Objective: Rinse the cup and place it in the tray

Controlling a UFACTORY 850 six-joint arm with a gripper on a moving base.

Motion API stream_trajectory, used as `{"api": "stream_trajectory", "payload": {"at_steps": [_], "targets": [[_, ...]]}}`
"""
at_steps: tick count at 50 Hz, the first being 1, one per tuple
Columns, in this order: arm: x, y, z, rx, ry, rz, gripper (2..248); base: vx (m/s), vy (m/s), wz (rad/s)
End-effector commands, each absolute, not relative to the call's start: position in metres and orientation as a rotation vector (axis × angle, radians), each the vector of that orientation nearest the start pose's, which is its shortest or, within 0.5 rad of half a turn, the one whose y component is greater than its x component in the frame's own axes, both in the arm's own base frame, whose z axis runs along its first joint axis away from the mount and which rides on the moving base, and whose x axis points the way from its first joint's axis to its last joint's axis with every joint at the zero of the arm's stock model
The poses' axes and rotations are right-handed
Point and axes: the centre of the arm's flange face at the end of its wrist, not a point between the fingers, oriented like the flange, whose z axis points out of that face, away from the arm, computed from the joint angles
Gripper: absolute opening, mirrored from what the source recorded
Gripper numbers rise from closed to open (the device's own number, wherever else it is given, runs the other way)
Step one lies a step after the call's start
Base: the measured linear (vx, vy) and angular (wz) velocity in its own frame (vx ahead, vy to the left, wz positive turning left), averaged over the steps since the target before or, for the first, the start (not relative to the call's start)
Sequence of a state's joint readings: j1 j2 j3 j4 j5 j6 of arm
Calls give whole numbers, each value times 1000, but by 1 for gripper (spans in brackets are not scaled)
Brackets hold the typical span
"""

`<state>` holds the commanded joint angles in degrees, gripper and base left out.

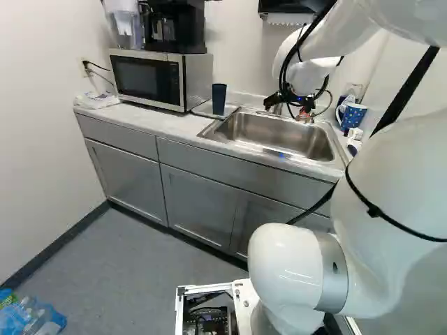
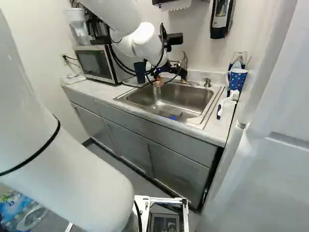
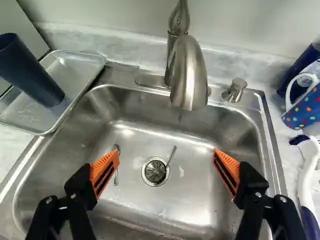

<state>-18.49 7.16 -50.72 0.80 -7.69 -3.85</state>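
Note:
Over the sink, beside the faucet, my gripper (image 1: 303, 113) hangs with its orange pads down. In the wrist view the gripper (image 3: 166, 160) is open, its fingers wide apart with only the sink basin and drain showing below between them. A dark blue cup (image 3: 31, 70) stands upright on the metal tray (image 3: 75, 65) on the counter beside the sink, away from the fingers; the same cup (image 1: 219, 99) appears near the microwave. The faucet (image 3: 189, 75) is ahead of the fingers, above the basin, with no water visible from it.
Two thin utensils lie in the sink (image 3: 140, 200). Across the sink from the tray are a dotted blue mug (image 3: 305, 107), a bottle (image 3: 302, 67) and a white-handled brush (image 2: 227, 104). A microwave (image 1: 157, 78) stands behind the tray, and a soap pump (image 3: 235, 90) rises from the rim.

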Motion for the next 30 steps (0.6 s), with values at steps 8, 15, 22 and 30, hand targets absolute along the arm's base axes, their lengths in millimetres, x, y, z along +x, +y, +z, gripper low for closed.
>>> {"api": "stream_trajectory", "payload": {"at_steps": [8, 15, 22, 30], "targets": [[437, -146, 594, -2970, 401, -1379, 247, 1, 57, 11], [437, -146, 594, -2970, 401, -1379, 247, -29, 75, 12], [437, -146, 594, -2970, 401, -1379, 247, -49, 79, 2], [437, -146, 594, -2970, 401, -1379, 247, -52, 90, 4]]}}
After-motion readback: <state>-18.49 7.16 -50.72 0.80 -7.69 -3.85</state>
